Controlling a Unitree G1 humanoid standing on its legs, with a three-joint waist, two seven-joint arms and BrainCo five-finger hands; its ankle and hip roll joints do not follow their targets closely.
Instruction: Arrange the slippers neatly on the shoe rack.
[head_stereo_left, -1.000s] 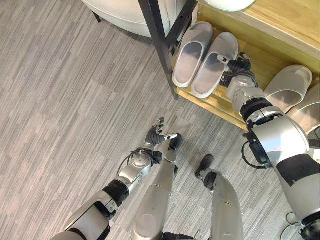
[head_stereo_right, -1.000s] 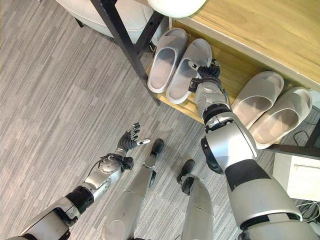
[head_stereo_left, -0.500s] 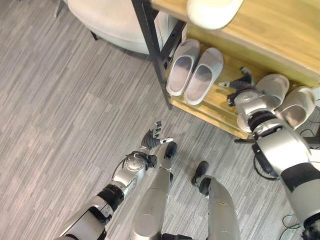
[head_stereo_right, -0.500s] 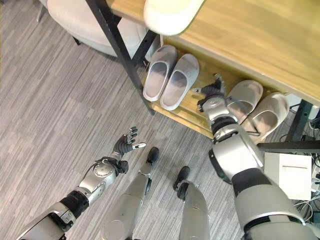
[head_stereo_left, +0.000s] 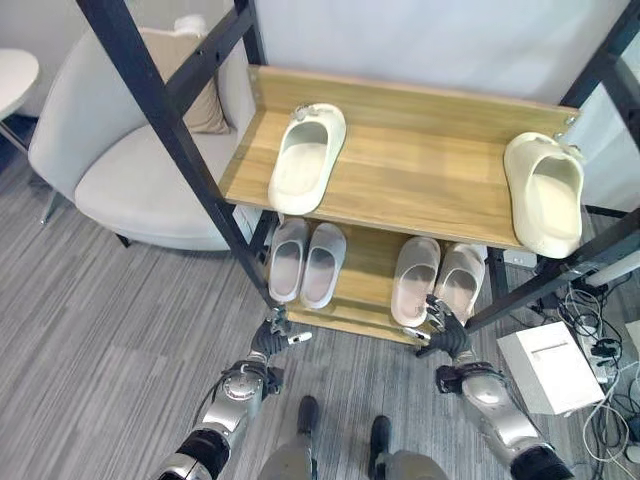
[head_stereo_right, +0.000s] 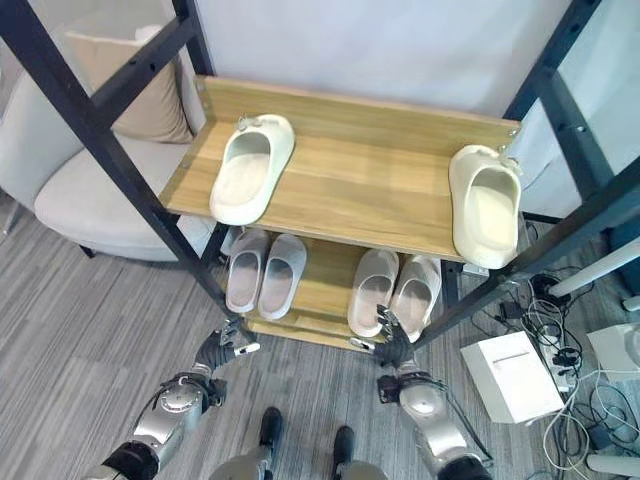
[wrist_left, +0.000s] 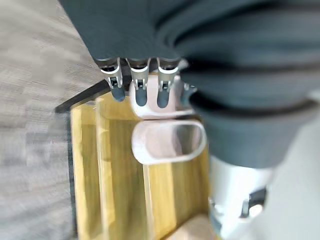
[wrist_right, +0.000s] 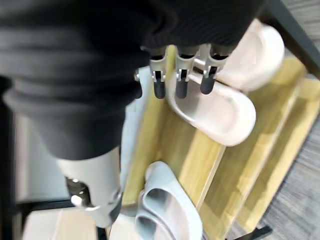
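An armchair (head_stereo_left: 120, 170) stands at the far left. The left hand (head_stereo_left: 277, 336), fingers relaxed and empty, hovers near the rack (head_stereo_left: 420, 190) front. Two cream slippers (head_stereo_left: 305, 160) lie well apart on the top shelf; two grey pairs (head_stereo_left: 305, 262) sit side by side below. The right hand (head_stereo_left: 447, 335), released, is near the right pair (head_stereo_left: 438, 282).

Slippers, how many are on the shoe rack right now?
6. Two cream ones on the top shelf, left and right; two grey pairs on the lower shelf, left and right.
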